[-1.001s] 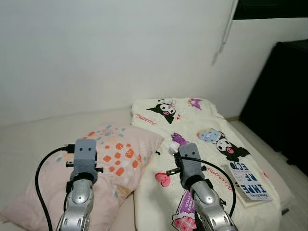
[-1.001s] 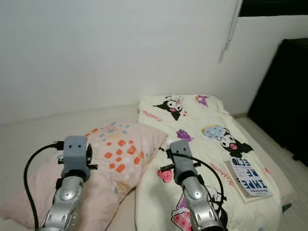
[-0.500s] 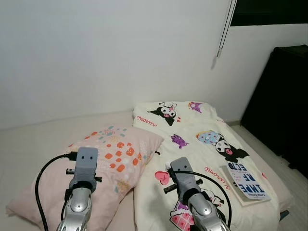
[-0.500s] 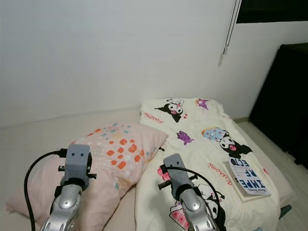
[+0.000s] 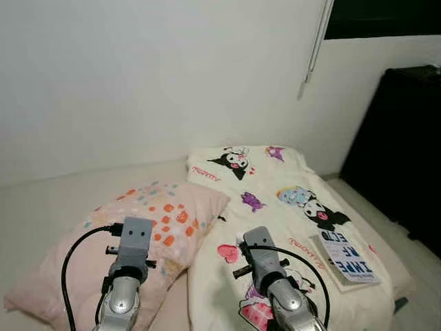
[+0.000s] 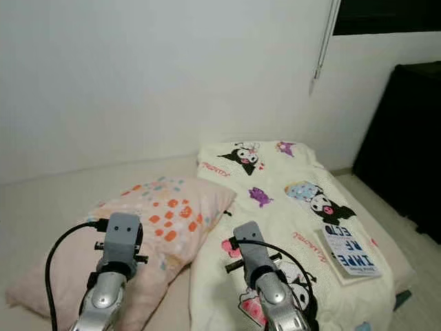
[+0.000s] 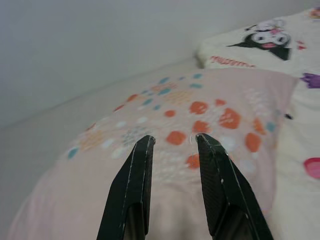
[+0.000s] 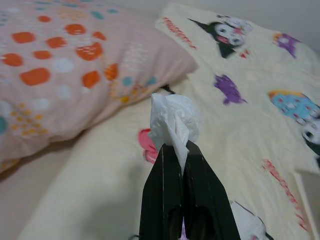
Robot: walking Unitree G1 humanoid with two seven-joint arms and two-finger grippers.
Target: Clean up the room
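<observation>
Against the white wall (image 5: pixel 138 76) I see the bed (image 5: pixel 41 200), with a cream cartoon-print blanket (image 5: pixel 275 207) spread on the right half, its long axis running away from me toward the wall. To its left lies a pink pillow (image 5: pixel 148 221) dotted orange and teal, its far corner overlapping the blanket's edge. A dark cabinet (image 5: pixel 400 145) stands at the far right. A book (image 5: pixel 344 256) with blue lettering lies flat on the blanket near its right edge, its long axis running roughly along the blanket's. My left gripper (image 7: pixel 172 142) hovers above the pillow, jaws parted with nothing between them. My right gripper (image 8: pixel 175 150) hangs over the blanket just beside the pillow, jaws clenched on a crumpled white tissue (image 8: pixel 173 120). The wad is soft and creased; it stands out beyond the fingertips, pointing on along the fingers toward the head of the bed, its pinched tail caught between the black tips.
</observation>
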